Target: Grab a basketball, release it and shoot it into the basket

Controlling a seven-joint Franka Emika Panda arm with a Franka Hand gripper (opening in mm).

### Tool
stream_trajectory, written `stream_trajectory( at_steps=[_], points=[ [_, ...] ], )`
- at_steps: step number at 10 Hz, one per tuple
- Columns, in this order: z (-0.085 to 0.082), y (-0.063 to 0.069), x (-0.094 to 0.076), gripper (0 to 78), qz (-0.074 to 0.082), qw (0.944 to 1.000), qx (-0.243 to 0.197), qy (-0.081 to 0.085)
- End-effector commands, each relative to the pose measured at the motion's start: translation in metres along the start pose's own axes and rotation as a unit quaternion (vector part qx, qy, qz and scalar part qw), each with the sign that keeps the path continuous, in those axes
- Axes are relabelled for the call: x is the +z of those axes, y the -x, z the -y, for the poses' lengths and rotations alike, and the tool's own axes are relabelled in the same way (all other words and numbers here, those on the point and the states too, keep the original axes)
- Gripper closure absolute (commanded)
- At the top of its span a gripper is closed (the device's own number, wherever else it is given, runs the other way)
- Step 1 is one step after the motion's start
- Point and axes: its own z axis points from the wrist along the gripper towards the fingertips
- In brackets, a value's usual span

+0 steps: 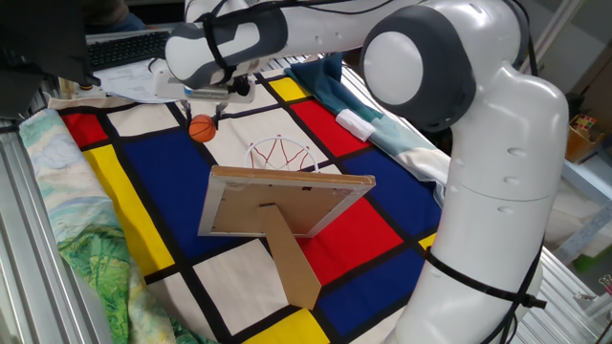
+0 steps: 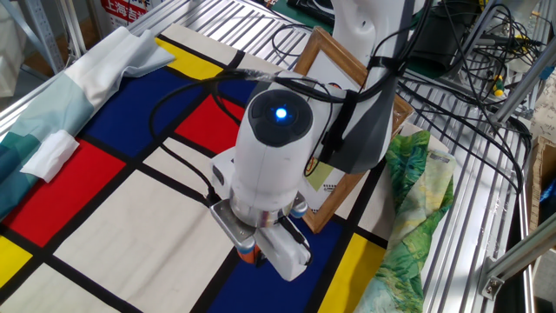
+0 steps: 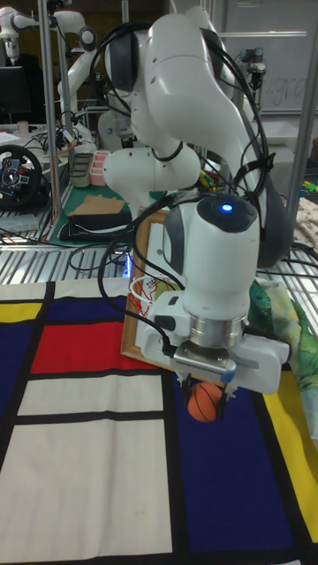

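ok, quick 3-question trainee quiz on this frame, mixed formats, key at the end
1. True or false: the basketball is resting on the cloth.
2. Multiple choice. The white hoop of the basket is: A) empty, B) holding the ball, C) hidden behind the arm.
3. Fill in: the hand is shut on the ____.

Key:
1. False. The ball is gripped between the fingers, held above the cloth.
2. A. In one fixed view the hoop and its red net are empty, and the ball sits off to one side of them.
3. basketball.
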Motion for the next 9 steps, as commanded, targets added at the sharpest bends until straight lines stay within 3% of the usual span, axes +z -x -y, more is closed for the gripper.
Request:
stream_trajectory(
  at_steps=[1,4,6,9],
  points=[
    [0.000,0.001,-0.002,76.2,0.015,0.9999,-0.002,0.004],
    [0.001,0.000,-0.008,76.2,-0.001,1.0000,0.008,-0.005],
    [0.013,-0.010,-0.035,76.2,-0.005,0.9999,0.015,0.002],
    [0.031,-0.025,-0.067,76.2,-0.005,0.9998,0.018,-0.006]
  ],
)
